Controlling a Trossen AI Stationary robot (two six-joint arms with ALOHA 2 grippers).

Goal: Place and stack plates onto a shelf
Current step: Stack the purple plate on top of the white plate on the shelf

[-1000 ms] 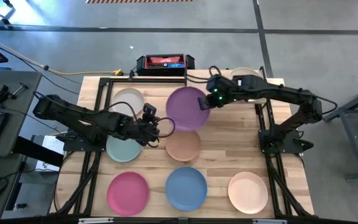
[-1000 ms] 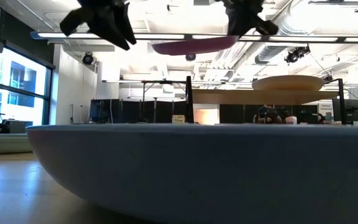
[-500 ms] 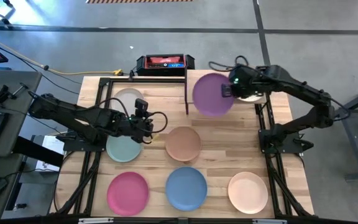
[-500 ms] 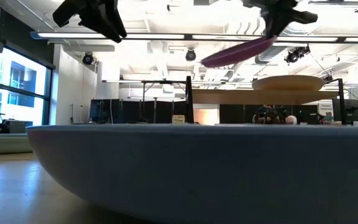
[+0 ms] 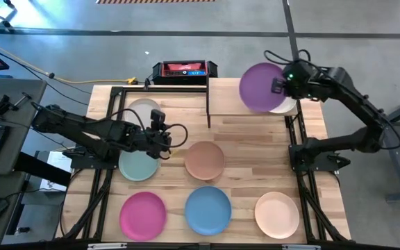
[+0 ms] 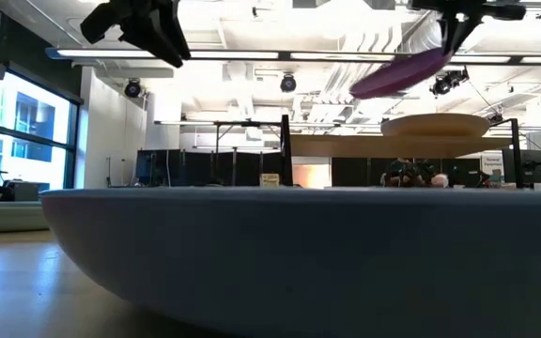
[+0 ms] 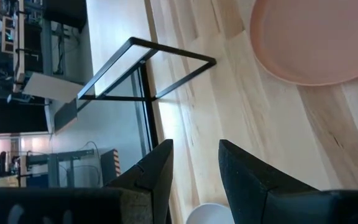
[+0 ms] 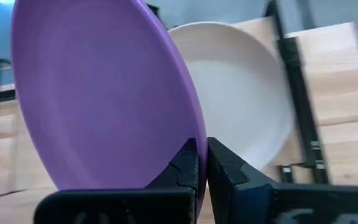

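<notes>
My right claw (image 8: 202,163) pinches the purple plate (image 5: 261,87) above the shelf's (image 5: 228,97) white plate (image 5: 285,106); six wait below.

Grey floor (image 5: 186,31) (left-side windows (image 6: 26,136)).

Bright ceiling glare — near blue plate (image 6: 280,249) blurred.

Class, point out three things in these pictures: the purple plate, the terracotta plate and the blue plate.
purple plate (image 5: 259,87), high view, centre of its face
terracotta plate (image 5: 204,160), high view, centre of its face
blue plate (image 5: 207,210), high view, centre of its face
</notes>
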